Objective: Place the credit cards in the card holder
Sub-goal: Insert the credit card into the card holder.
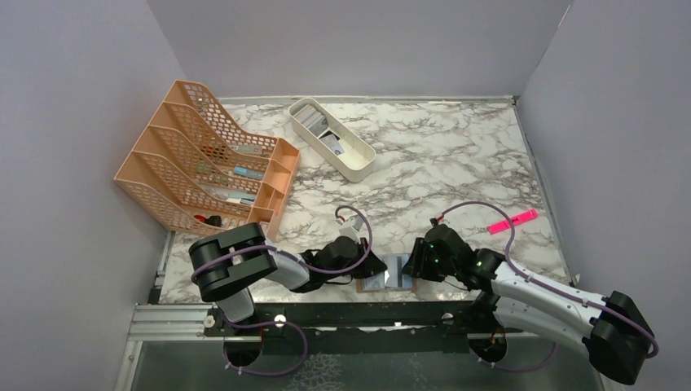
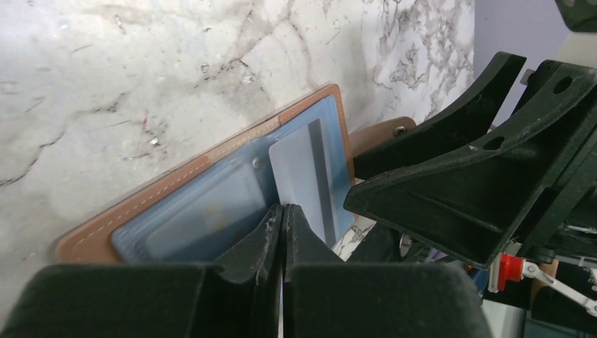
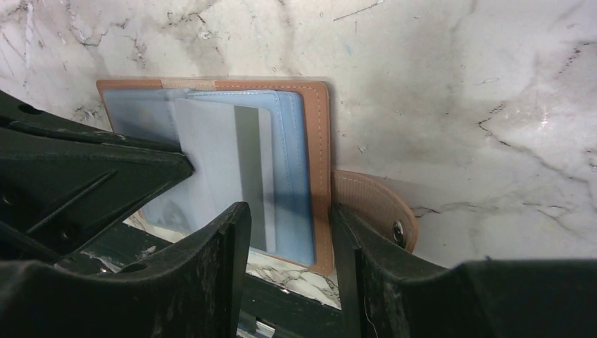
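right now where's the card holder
In the top view, the card holder lies open at the near edge of the table, between the left gripper and right gripper.

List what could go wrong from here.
1. The credit card pinched in the left tool seems to lie over the card holder sleeves; it may ride over the pocket rather than enter.
2. The holder sits by the near edge of the table and the right tool is open, so a push could slide it off.

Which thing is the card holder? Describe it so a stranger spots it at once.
Look at the near edge of the marble table, where both arms reach. The card holder lies open there: tan with stitched edges, bluish clear pockets and a snap tab, unlike the white tray and orange rack farther back.
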Robot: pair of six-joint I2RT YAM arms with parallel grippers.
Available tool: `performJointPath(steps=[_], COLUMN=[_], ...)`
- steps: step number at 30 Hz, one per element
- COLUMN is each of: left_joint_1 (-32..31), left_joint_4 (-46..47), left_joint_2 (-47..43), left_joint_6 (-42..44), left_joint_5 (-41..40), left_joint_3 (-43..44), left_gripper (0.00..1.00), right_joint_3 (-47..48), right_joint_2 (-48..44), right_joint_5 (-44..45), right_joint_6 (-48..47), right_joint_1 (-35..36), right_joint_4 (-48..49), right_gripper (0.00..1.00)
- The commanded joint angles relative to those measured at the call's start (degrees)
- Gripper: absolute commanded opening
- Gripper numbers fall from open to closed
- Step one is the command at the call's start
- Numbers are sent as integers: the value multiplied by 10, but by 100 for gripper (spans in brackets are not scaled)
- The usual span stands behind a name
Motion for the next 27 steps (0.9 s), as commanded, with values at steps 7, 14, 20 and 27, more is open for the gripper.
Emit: performJointPath(steps=[7, 14, 20, 27], left_joint_1=[-8, -10, -12, -18], left_joint_4=[-13, -21, -25, -25], left_joint_2=[14, -33, -33, -18], left_joint_6=[23, 20, 19, 19], left_joint_5=[40, 23, 22, 24], left_joint_3=[28, 8, 8, 19], left_gripper=[18, 37, 40, 42], right_joint_3=[-17, -23, -24, -29], right_joint_2=[3, -3, -23, -21], right_joint_5=[-31, -29, -34, -47], right_joint_6=[7, 16, 18, 21], right_joint_1=[3, 3, 3, 3], right_joint_4=[54, 51, 44, 57], right_gripper=[49, 49, 49, 49])
